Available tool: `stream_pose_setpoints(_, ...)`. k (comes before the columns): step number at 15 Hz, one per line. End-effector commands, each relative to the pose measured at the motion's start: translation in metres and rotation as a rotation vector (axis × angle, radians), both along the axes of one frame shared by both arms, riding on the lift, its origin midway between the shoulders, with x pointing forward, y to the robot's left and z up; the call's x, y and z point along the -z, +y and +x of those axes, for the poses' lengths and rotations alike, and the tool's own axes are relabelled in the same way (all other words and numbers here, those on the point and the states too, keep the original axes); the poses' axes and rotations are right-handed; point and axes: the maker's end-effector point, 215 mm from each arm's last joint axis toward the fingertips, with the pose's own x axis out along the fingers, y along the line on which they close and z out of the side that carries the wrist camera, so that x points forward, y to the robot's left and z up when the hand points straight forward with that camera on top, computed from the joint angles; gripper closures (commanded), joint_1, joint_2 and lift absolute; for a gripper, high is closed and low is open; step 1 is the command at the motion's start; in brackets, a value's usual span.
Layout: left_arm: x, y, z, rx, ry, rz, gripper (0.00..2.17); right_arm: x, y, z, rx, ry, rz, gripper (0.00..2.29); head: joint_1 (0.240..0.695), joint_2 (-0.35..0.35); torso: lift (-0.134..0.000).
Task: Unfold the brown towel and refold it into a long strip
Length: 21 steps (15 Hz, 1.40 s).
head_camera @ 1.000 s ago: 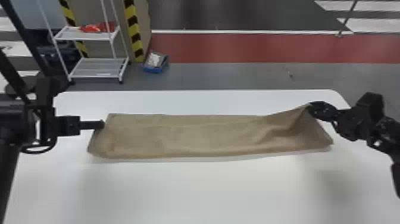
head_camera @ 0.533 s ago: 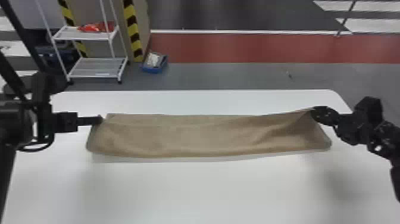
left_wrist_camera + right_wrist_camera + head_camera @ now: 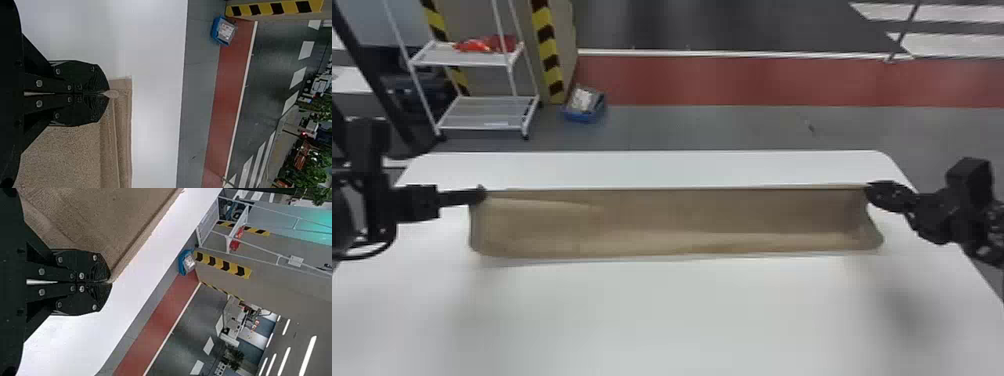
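Brown rectangular cloth towel: a long, narrow band across the middle of the frame, over a white smooth-topped table. Its far long edge runs nearly straight from end to end; the near part sags in soft folds. Whether the near edge touches the tabletop: cannot tell.

Handling (judged): light, limp, not fragile; the matte, nubby weave should grip rather than slip. It will bend wherever unsupported, so best held at both far corners, with even tension. Too much pull could slide a corner out; too little, and the middle droops and creases.

Left black two-finger gripper, middle left of the head view: fingertips together on a small pinch of the towel near one corner. Right black two-finger gripper, middle right: fingertips together on the opposite end's corner.

Surroundings: white metal shelf rack at upper left with a red packet on it; yellow-and-black striped post beside it; blue open box on the floor. All stand beyond the table; judged no hindrance.
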Motion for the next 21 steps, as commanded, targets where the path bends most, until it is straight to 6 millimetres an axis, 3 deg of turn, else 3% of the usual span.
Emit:
stream_pose_setpoints(1,-0.004,0.005,-0.004,-0.008,-0.012,-0.001,1.38,-0.003,-0.011,-0.003,0.022,0.006,0.002,1.52,0.695,-0.036,-0.122)
stream_pose_setpoints(8,-0.012,-0.016,0.039,0.024,-0.101,0.090,1.38,-0.008,0.007,0.025,0.038,0.015,-0.017,1.52,0.695,-0.041,-0.122)
stream_pose_setpoints(14,0.005,-0.017,0.046,0.041,-0.079,0.162,1.29,0.003,0.023,0.036,0.033,0.032,-0.045,1.52,0.695,-0.040,-0.122)
stream_pose_setpoints(15,0.008,-0.014,0.048,0.032,-0.086,0.195,1.09,0.004,0.028,0.038,0.032,0.033,-0.040,1.39,0.695,-0.037,-0.122)
stream_pose_setpoints(16,0.011,-0.013,0.050,0.033,-0.096,0.217,0.47,0.005,0.036,0.042,0.033,0.018,-0.045,1.06,0.695,-0.033,-0.122)
stream_pose_setpoints(17,0.015,-0.013,0.049,0.037,-0.089,0.234,0.02,0.005,0.041,0.045,0.042,0.007,-0.044,0.67,0.695,-0.024,-0.122)
stream_pose_setpoints(18,0.017,-0.012,0.048,0.033,-0.090,0.241,0.00,0.006,0.045,0.046,0.050,0.001,-0.039,0.17,0.695,-0.020,-0.122)
stream_pose_setpoints(19,0.013,-0.009,0.051,0.030,-0.115,0.250,0.00,0.004,0.042,0.050,0.075,-0.015,-0.044,0.00,0.695,-0.016,-0.122)
stream_pose_setpoints(21,0.005,-0.001,0.052,0.011,-0.138,0.248,0.02,-0.001,0.034,0.053,0.114,-0.055,-0.061,0.02,0.695,-0.011,-0.122)
